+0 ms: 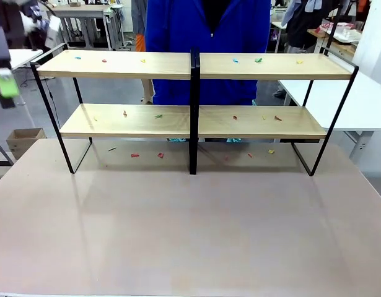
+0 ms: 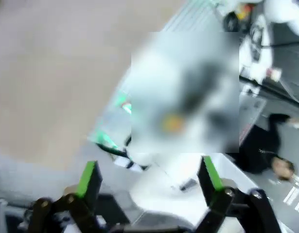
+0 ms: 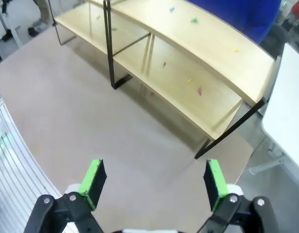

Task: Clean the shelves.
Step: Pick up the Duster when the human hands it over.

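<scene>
Shelves (image 1: pixel 171 64) stand across the far half of the tabletop (image 1: pixel 190 235), just in front of a person (image 1: pixel 205 25) in a blue jacket. They have two tiers of light wood boards in a thin black frame with a central post. In the right wrist view the shelves (image 3: pixel 212 43) lie ahead and below. The boards are the only holders on the tabletop. All four carry a few small coloured scraps (image 1: pixel 124 114), well apart from each other, and more lie on the tabletop under the lower tier. Likely handling: the rack is stiff and wide but probably light, so a push on a board could slide or tip it. If it needs steadying, take it by the post or an end frame. The scraps look tiny, flat and very light, so hard to pinch and easier to sweep off. Left gripper (image 2: pixel 149 167): fingers spread wide, nothing between them, the view blurred. Right gripper (image 3: pixel 154 170): fingers wide, empty, hanging over the tabletop well short of the rack. A cardboard box (image 1: pixel 26 139) sits on the floor at the left; cannot tell what is in it.
</scene>
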Robot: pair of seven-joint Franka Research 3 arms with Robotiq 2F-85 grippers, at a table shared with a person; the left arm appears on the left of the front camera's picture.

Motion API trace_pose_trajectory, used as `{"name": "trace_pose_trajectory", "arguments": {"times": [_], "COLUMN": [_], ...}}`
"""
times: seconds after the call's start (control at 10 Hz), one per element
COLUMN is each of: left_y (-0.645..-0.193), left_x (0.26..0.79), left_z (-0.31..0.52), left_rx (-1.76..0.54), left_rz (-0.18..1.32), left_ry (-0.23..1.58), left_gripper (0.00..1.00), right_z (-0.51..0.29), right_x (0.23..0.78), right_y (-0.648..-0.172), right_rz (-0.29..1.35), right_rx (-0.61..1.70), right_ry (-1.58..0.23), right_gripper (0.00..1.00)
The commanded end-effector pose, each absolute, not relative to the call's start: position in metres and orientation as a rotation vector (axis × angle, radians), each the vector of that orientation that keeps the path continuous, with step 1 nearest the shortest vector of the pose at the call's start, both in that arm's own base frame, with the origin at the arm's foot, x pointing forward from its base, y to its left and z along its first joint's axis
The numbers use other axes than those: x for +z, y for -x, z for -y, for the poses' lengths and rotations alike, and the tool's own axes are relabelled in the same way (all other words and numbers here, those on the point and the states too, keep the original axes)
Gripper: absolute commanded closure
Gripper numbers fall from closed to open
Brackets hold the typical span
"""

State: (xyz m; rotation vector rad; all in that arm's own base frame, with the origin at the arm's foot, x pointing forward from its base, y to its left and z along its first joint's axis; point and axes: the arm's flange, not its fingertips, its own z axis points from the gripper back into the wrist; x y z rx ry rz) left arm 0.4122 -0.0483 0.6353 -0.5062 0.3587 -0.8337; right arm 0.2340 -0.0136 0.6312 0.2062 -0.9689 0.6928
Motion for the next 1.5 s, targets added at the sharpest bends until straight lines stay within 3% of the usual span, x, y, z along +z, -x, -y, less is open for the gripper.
{"name": "trace_pose_trajectory", "arguments": {"times": [0.0,0.2,0.3,0.4,1.4], "left_y": [-0.425,-0.43,-0.425,-0.425,-0.425], "left_x": [0.65,0.655,0.649,0.65,0.649], "left_z": [0.048,0.054,0.059,0.042,0.044], "left_rx": [-0.721,-0.654,-0.6,-0.694,-0.675], "left_rz": [-0.387,-0.303,-0.147,-0.366,-0.366], "left_ry": [0.613,0.632,0.551,0.636,0.639], "left_gripper": [0.0,0.0,0.0,0.0,0.0], "right_z": [0.008,-0.001,-0.004,0.015,0.015], "right_x": [0.578,0.572,0.566,0.637,0.637], "right_y": [-0.211,-0.214,-0.218,-0.225,-0.225], "right_rz": [1.012,1.003,0.988,0.999,0.999], "right_rx": [0.721,0.741,0.694,0.705,0.705], "right_ry": [-0.212,-0.223,-0.204,-0.213,-0.213], "right_gripper": [0.0,0.0,0.0,0.0,0.0]}}
